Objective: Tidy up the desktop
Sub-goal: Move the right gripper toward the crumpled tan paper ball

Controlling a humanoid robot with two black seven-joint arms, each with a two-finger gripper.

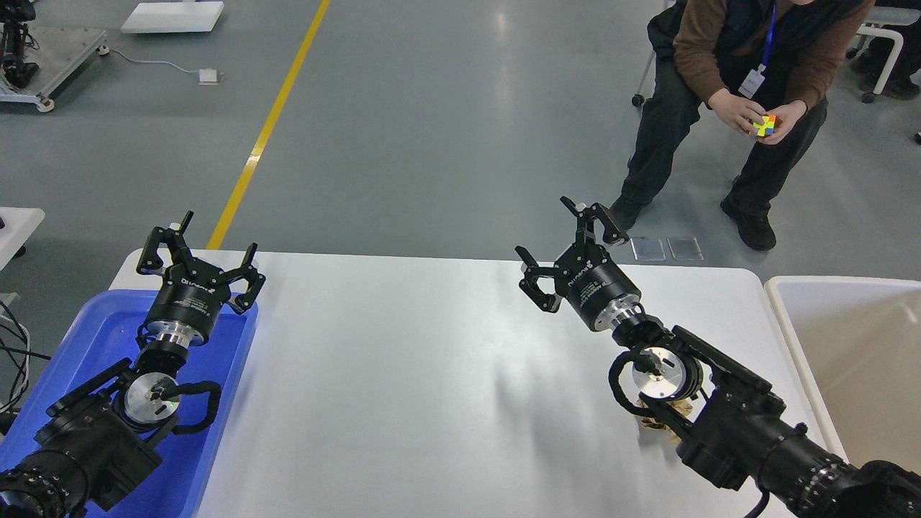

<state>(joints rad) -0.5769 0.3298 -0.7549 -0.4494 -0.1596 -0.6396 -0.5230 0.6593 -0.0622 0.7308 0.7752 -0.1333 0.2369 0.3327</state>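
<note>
The desktop (403, 374) is a large white tabletop with rounded corners, bare across its middle. My left gripper (200, 248) is open and empty, held above the far end of the blue tray (83, 338). My right gripper (563, 252) is open and empty, raised over the far right part of the desktop. A small crumpled tan object (658, 421) lies on the desktop under my right arm, mostly hidden by the wrist.
An off-white deep-walled bin (849, 345) stands at the right edge. A seated person (727, 86) beyond the table turns a colourful cube (765, 126). A yellow floor line (266, 129) runs past the far left corner.
</note>
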